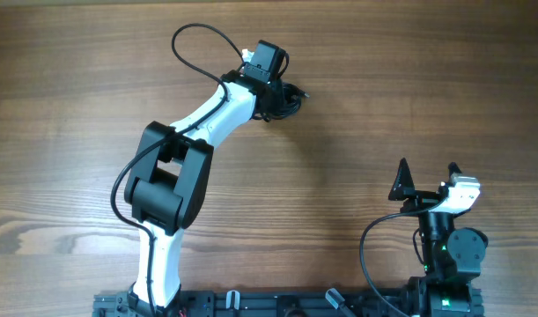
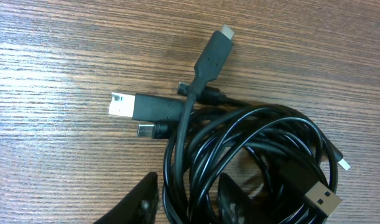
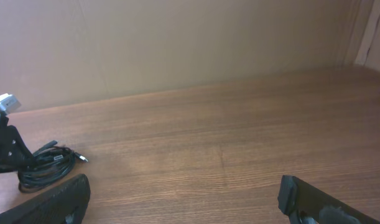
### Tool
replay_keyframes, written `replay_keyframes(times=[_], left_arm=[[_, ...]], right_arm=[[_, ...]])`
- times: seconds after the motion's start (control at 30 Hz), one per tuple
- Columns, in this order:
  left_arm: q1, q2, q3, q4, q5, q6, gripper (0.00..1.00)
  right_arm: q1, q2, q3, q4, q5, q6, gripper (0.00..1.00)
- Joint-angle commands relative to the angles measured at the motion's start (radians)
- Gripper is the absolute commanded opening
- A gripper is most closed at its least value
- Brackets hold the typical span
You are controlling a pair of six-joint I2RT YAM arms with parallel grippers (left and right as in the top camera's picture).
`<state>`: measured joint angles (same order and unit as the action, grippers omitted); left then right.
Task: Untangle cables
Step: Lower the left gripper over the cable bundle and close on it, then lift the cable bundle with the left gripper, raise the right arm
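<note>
Cables [image 2: 202, 134], black tangled coil, plugs poking out, left pincer [image 2: 188, 182] straddling strands, grip unclear, right pincer [image 3: 183, 186] gaping.

The left arm [image 1: 176, 180] has white links and bulky black joint housings, with a thin black cable [image 1: 198, 33] looping off it. The right arm [image 1: 446, 246] is black, with green lights [image 1: 445, 255], a white block [image 1: 463, 190] and a right claw [image 1: 428, 165] of pointed black fingers.

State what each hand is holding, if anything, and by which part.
Right hand: nothing, open. Left hand: fingers straddle the cables at their coiled loops; whether they grip cannot be told.
</note>
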<state>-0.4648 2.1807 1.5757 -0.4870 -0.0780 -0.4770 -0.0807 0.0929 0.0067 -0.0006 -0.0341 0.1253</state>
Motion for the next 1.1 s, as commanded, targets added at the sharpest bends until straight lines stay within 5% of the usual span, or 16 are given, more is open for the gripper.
replay_keyframes(times=[0.0, 0.2, 0.37, 0.4, 0.57, 0.73, 0.9, 1.07], left_arm=[[-0.006, 0.015, -0.005, -0.026, 0.0, -0.003, 0.46], [-0.023, 0.015, -0.005, -0.037, 0.062, -0.116, 0.53], [-0.061, 0.025, -0.005, -0.032, 0.004, -0.114, 0.22], [-0.061, 0.026, -0.005, -0.033, 0.002, -0.114, 0.08], [-0.061, 0.02, -0.005, -0.029, -0.001, -0.103, 0.04], [-0.061, -0.12, -0.005, -0.022, -0.01, 0.071, 0.04], [-0.061, -0.319, -0.005, -0.011, -0.01, 0.438, 0.04], [-0.061, -0.443, -0.005, -0.006, -0.01, 0.663, 0.04]], right_arm=[[0.005, 0.006, -0.002, 0.003, -0.016, -0.018, 1.0], [0.005, 0.006, -0.002, 0.003, -0.016, -0.018, 1.0], [0.005, 0.006, -0.002, 0.003, -0.016, -0.018, 1.0], [0.005, 0.006, -0.002, 0.002, -0.016, -0.018, 1.0], [0.005, 0.006, -0.002, 0.002, -0.016, -0.018, 1.0], [0.005, 0.006, -0.002, 0.002, -0.016, -0.018, 1.0], [0.005, 0.006, -0.002, 0.002, -0.016, -0.018, 1.0], [0.005, 0.006, -0.002, 0.002, -0.016, -0.018, 1.0]])
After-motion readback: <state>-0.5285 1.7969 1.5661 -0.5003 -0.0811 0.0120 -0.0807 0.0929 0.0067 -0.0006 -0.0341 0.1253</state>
